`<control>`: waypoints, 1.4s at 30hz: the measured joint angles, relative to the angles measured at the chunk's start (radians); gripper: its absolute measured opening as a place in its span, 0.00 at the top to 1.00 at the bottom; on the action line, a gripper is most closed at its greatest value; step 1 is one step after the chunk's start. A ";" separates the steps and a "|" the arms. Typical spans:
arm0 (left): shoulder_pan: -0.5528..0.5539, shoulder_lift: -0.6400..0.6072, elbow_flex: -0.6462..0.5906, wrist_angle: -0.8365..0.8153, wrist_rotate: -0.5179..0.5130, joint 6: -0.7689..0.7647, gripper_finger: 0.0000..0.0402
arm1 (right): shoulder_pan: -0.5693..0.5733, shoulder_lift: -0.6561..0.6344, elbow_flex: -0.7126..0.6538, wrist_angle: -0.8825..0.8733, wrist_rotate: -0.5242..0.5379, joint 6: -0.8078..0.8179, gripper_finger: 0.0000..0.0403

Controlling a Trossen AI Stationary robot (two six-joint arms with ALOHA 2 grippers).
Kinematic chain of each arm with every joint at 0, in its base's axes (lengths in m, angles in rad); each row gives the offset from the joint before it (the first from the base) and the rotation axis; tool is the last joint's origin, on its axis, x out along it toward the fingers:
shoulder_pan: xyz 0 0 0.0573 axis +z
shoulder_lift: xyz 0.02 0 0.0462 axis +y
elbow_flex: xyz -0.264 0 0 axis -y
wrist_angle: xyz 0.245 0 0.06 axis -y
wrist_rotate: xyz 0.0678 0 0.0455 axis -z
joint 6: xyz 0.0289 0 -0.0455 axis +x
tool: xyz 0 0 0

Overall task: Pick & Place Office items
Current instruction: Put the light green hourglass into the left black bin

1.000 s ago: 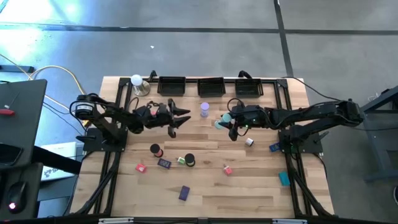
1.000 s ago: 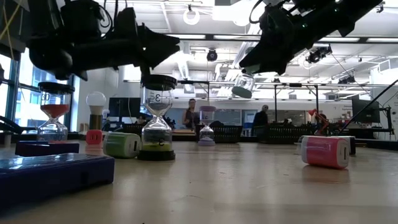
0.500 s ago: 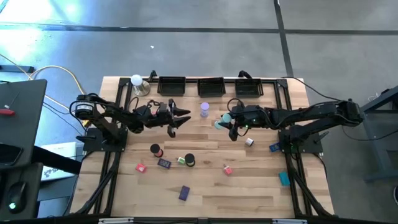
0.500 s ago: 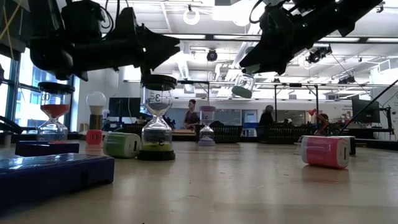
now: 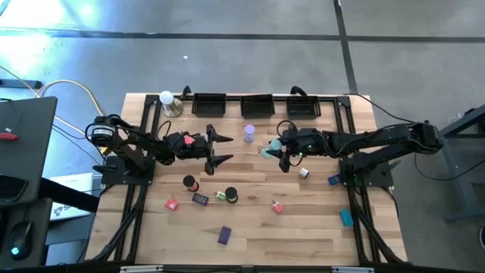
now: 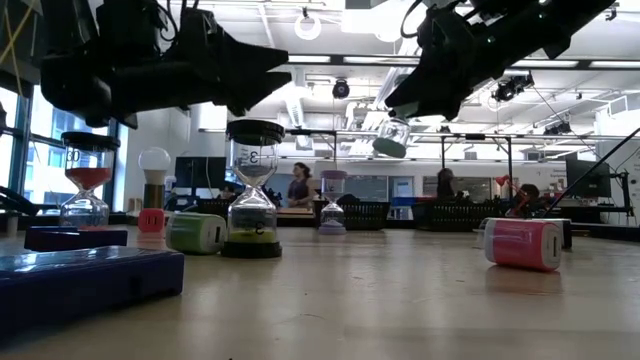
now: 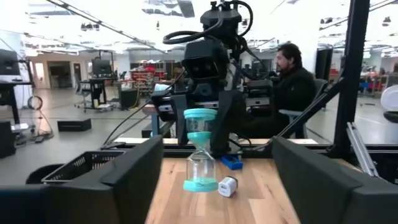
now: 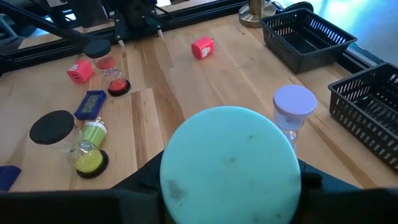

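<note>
A teal-capped hourglass (image 7: 200,149) hangs in the air over the table's middle, with my right gripper (image 5: 273,148) shut on it. My left gripper (image 5: 229,149) is raised to the left of it and points at it. Its fingers are spread wide and open, with nothing between them. A lilac hourglass (image 5: 248,134) stands on its base on the wood between the two grippers, nearer the far edge. Other office items lie toward the near edge: a red hourglass (image 5: 189,183), a black-capped yellow one (image 5: 231,196), and pink (image 5: 172,205), blue (image 5: 200,199) and purple (image 5: 224,235) blocks. My right gripper pinches the teal hourglass by its upper end (image 7: 200,115), one finger (image 7: 227,127) on either side. The fingers slant down from the table's right. The hourglass hangs tilted below them, its lower cap (image 6: 388,148) well clear of the table.
Three black trays (image 5: 257,105) line the far edge, with a white ball lamp (image 5: 167,100) at their left. A small white bit (image 5: 304,173), a blue block (image 5: 334,180), a teal block (image 5: 346,218) and a pink block (image 5: 277,207) lie on the right. People move about in the room behind.
My left gripper has opened its fingers wide in the last half second, staying raised at about the same place. My right gripper and the teal hourglass have kept still.
</note>
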 joint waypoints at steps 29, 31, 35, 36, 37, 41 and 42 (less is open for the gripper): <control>-0.113 0.043 0.139 0.010 -0.213 0.500 0.14 | 0.000 0.000 0.000 0.512 -0.030 0.032 0.60; -0.119 0.074 0.168 0.007 -0.212 0.580 0.14 | 0.000 0.000 0.000 0.514 -0.030 0.034 0.60; -0.129 0.132 0.218 0.008 -0.211 0.674 0.14 | 0.000 0.000 0.000 0.516 -0.029 0.039 0.58; -0.130 0.144 0.231 0.009 -0.210 0.685 0.14 | 0.000 0.000 0.000 0.518 -0.029 0.039 0.58; -0.131 0.157 0.246 0.011 -0.210 0.695 0.14 | 0.000 0.000 0.000 0.519 -0.029 0.044 0.59; -0.132 0.191 0.304 0.015 -0.211 0.766 0.14 | 0.000 0.000 0.000 0.519 -0.029 0.060 0.60; -0.132 0.197 0.315 0.016 -0.212 0.782 0.14 | 0.000 0.000 0.000 0.519 -0.029 0.060 0.60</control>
